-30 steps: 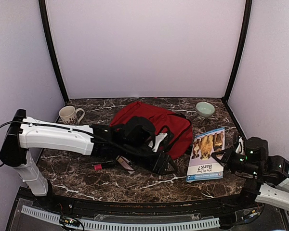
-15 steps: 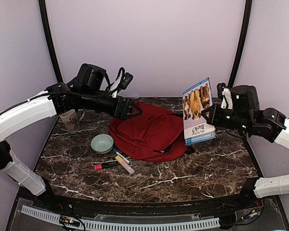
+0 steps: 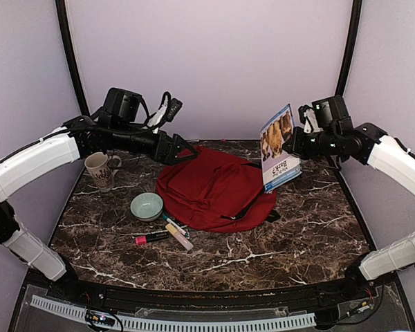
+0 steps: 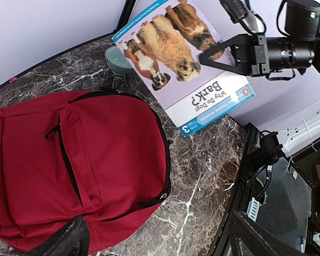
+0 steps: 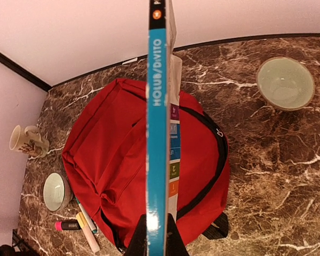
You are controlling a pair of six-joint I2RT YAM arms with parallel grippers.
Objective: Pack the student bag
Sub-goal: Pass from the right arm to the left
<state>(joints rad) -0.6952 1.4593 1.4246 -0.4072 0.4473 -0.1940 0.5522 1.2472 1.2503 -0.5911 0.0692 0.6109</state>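
From overhead, the book (image 3: 279,149) stands in the way of the far bowl (image 4: 116,58), out at 2 o'clock from the bag (image 3: 218,187); the left wrist view catches that bowl half tucked behind the book's corner. That view crops the bag at 9 and 6 o'clock and shows the left gripper (image 4: 162,240) as two dark stubs on the bottom edge. From the right wrist the book is edge-on, cover unseen, spine lettering cut off at 12 o'clock, a strip of bag hidden behind it, and the right gripper (image 5: 157,237) is only fingertips at 6 o'clock. The mug (image 3: 100,169) print and pens (image 3: 167,234) are too small to read.
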